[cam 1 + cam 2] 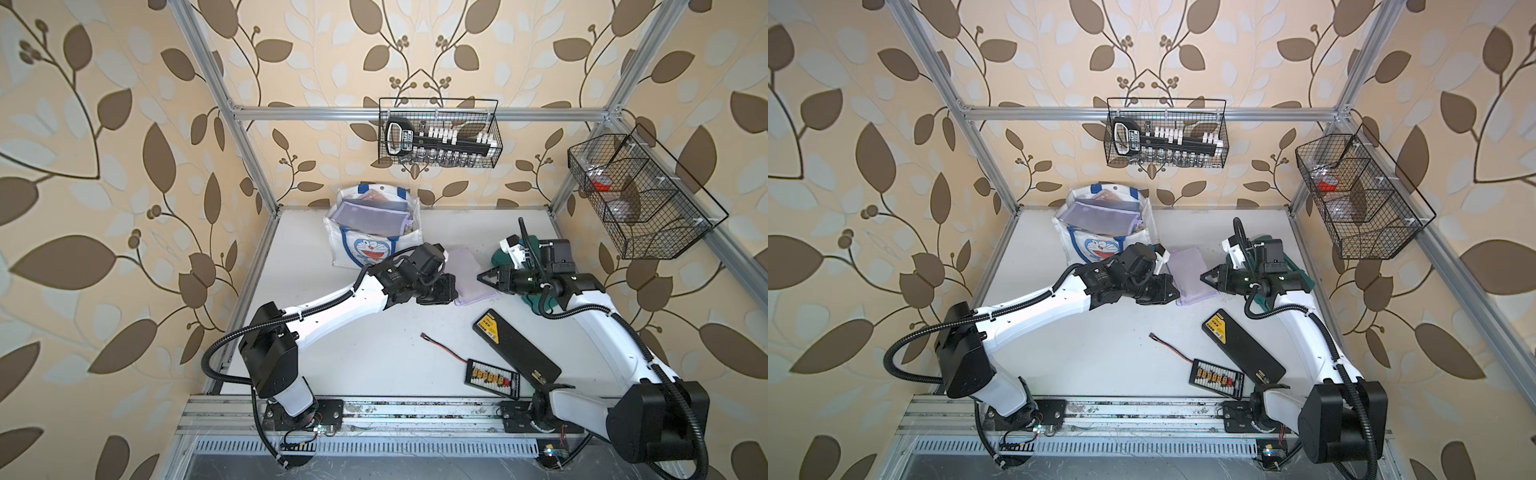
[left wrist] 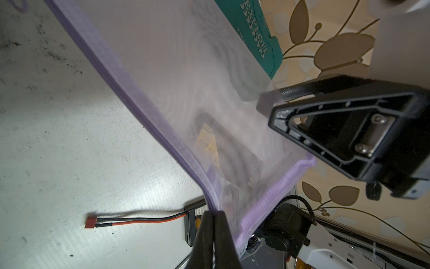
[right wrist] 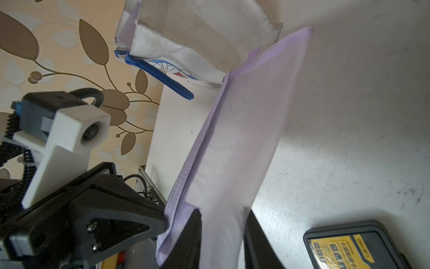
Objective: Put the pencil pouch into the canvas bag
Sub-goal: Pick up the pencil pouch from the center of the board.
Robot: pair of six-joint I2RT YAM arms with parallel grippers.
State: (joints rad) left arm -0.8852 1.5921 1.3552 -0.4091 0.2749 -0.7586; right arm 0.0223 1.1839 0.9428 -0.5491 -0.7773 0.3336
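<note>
**Handling.** The pencil pouch [image 1: 473,274] is a thin, see-through purple mesh sleeve with a stitched border. Expect it to be light and limp. The panel will likely sag and fold, while the border should be firmer and less slippery. Take hold on the border, at a corner or a short end.

**Position.** The pouch spans the gap between the 2 sets of fingers. 1 end is at the fingertips and the other reaches away from them toward the canvas bag [image 1: 345,245]. The bag stands beyond the left fingers on the worktop [image 1: 374,332], mouth up.

**Fingers.** The left fingers [image 2: 213,230] are closed flat on the border at 1 corner. The right fingers [image 1: 484,277] stand partly apart, straddling the same end. In the right wrist view the mesh passes between them unclamped.
</note>
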